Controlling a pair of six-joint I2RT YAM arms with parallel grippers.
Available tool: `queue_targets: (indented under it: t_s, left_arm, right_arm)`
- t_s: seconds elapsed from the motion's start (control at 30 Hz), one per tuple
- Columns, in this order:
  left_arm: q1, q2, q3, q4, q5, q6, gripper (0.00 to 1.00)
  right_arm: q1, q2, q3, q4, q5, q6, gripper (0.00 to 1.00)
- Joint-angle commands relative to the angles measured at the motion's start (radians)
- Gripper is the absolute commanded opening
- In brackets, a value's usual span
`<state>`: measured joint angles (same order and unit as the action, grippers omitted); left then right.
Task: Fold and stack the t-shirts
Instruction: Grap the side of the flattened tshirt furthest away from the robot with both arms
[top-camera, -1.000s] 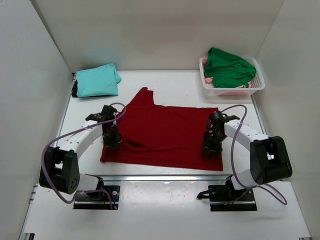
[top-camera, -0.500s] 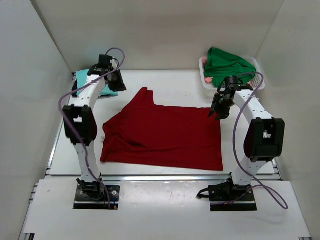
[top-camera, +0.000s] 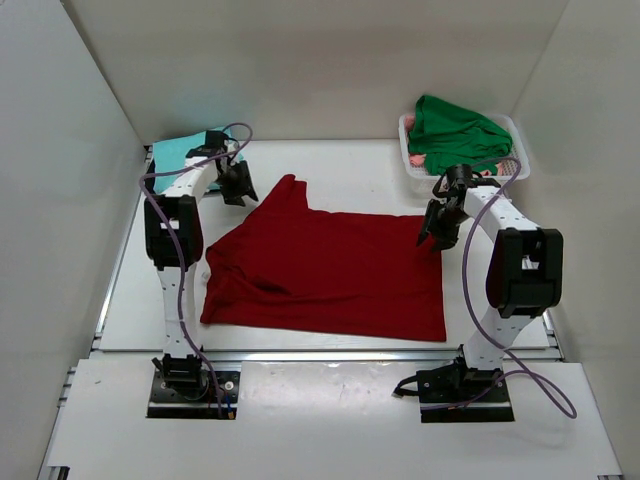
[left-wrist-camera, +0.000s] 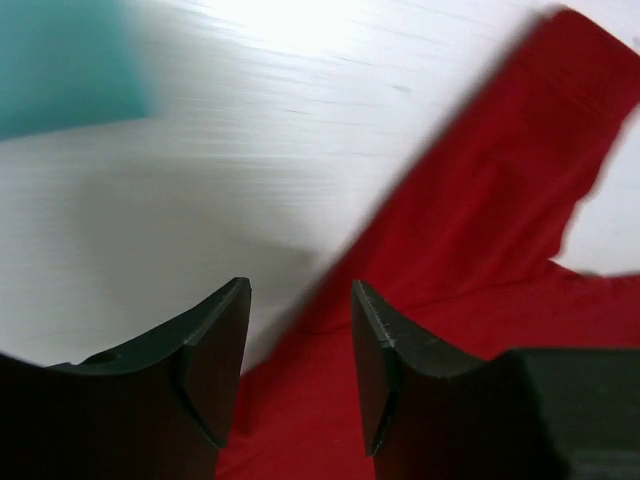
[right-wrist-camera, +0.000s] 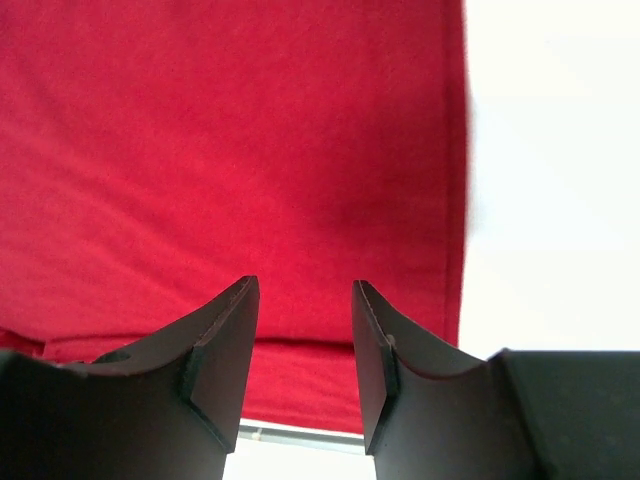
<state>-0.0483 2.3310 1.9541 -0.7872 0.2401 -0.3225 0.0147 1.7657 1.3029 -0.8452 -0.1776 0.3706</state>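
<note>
While the dark red t-shirt (top-camera: 325, 270) lies spread flat across the middle of the white table (top-camera: 350, 170), one sleeve points toward the upper left of the top view. The left gripper (top-camera: 240, 185) hangs beside that sleeve, between it and the folded light teal t-shirt (top-camera: 178, 152) in the upper left corner. In the left wrist view its fingers (left-wrist-camera: 215, 350) stand apart with nothing between them, over the slanted edge where red cloth meets bare table.

The right gripper (top-camera: 437, 228) hangs over the shirt's upper right corner. In the right wrist view its jaws are likewise released, with a clear gap and red cloth (right-wrist-camera: 250, 130) spread below them, the shirt's side edge running down the right of the frame.

The bright green t-shirt (top-camera: 455, 130) sits bunched in the white lattice basket (top-camera: 520, 165) at the upper right.
</note>
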Motion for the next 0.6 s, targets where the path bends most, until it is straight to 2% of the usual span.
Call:
queue_targets:
  t_s: [0.0,0.13,0.23,0.33,0.4,0.47,0.5,0.53,0.57]
  left_arm:
    - [-0.065,-0.027,0.009,0.032,0.106,-0.012,0.56]
    - [-0.113,-0.013,-0.012,0.006,0.088,0.000,0.58]
    - [-0.114,0.002,-0.026,-0.007,0.076,-0.001,0.53]
    - [-0.105,-0.004,-0.035,0.003,0.083,-0.004,0.29]
    - [-0.101,-0.018,-0.030,0.005,0.087,-0.009,0.24]
    - [-0.088,-0.038,-0.030,0.011,0.082,-0.016,0.29]
    - [-0.093,-0.042,-0.027,0.012,0.080,-0.023,0.41]
    - [-0.087,-0.057,-0.029,0.014,0.079,-0.024,0.49]
    - [-0.084,-0.071,-0.034,0.028,0.088,-0.021,0.51]
  right_arm:
    - [-0.013,0.032,0.036,0.052,0.015,0.008,0.40]
    - [-0.013,0.034,0.056,0.049,0.010,0.008,0.40]
    - [-0.013,0.031,0.064,0.052,0.006,0.005,0.40]
    - [-0.034,0.026,0.046,0.061,-0.005,-0.002,0.40]
    - [-0.038,0.021,0.036,0.076,0.010,-0.007,0.40]
    - [-0.026,0.012,0.016,0.103,0.048,0.001,0.40]
    - [-0.028,0.006,0.015,0.130,0.079,-0.002,0.41]
    - [-0.035,0.008,0.012,0.147,0.098,0.005,0.41]
    - [-0.036,0.008,0.006,0.170,0.131,0.013,0.41]
